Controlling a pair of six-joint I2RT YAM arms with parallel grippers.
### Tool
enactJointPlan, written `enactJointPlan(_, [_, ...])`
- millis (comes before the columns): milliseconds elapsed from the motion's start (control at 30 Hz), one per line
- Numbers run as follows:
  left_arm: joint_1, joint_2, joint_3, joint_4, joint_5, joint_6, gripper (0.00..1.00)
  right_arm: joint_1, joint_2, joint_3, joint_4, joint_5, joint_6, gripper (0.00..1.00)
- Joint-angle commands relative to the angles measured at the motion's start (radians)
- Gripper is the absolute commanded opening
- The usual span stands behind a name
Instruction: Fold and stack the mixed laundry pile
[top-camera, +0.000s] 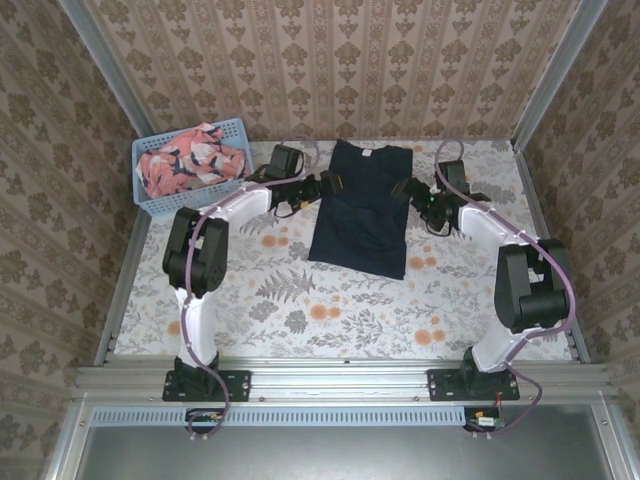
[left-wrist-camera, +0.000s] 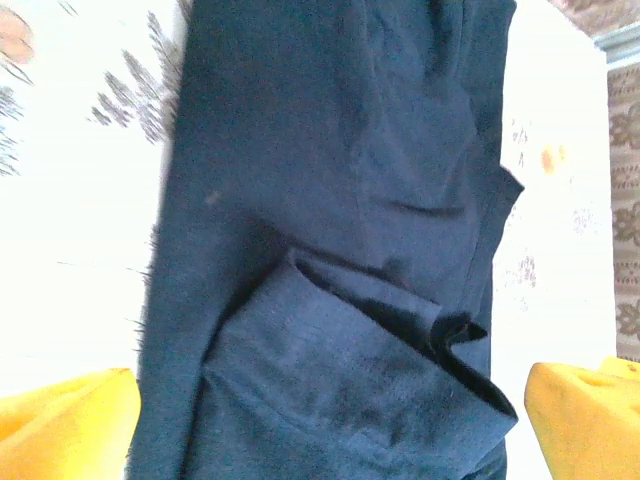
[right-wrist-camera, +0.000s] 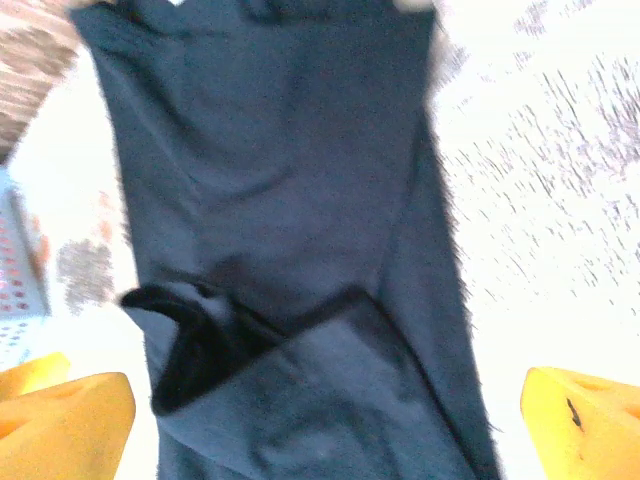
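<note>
Three papered walls (top-camera: 330, 60); floral table (top-camera: 300, 300); garment (top-camera: 360, 210), perhaps folded

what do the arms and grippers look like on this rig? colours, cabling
Both alike: left arm and right arm have white links, black joint housings and black base plates. A lilac cable loops along each. The fingers are yellow-orange blocks.

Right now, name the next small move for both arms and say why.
Probably lower the left gripper and right gripper onto the side edges of the navy garment about halfway along and pinch, to fold the collar end toward the hem. Both stand open beside it, its sleeves lie folded in, and it lies at full length.
</note>
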Motion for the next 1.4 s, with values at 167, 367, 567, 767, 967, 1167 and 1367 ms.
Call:
enactJointPlan(167, [-0.008, -0.078, -0.056, 0.064, 0.107, 0.129, 0.88, 0.052, -0.089, -0.009, -0.078, 0.000, -0.220, 0.99])
enactJointPlan(367, [0.002, 0.028, 0.066, -0.018, 0.144, 0.326, 0.55, 0.047, 0.006, 0.037, -0.133, -0.016, -0.385, 0.67])
enactJointPlan(567, [0.001, 0.132, 0.165, -0.067, 0.168, 0.365, 0.56, 0.045, 0.132, 0.096, -0.137, -0.038, -0.391, 0.47])
enactJointPlan(767, [0.001, 0.220, 0.238, -0.115, 0.169, 0.377, 0.64, 0.045, 0.225, 0.155, -0.140, -0.050, -0.396, 0.44])
enactJointPlan(967, [0.001, 0.274, 0.278, -0.154, 0.177, 0.382, 0.54, 0.044, 0.298, 0.189, -0.134, -0.082, -0.373, 0.44])
enactJointPlan(1167, [0.002, 0.304, 0.296, -0.152, 0.217, 0.373, 0.27, 0.045, 0.321, 0.191, -0.119, -0.103, -0.349, 0.37])
enactJointPlan(1367, [0.031, 0.298, 0.318, -0.177, 0.207, 0.381, 0.00, 0.039, 0.304, 0.190, -0.127, -0.098, -0.346, 0.12])
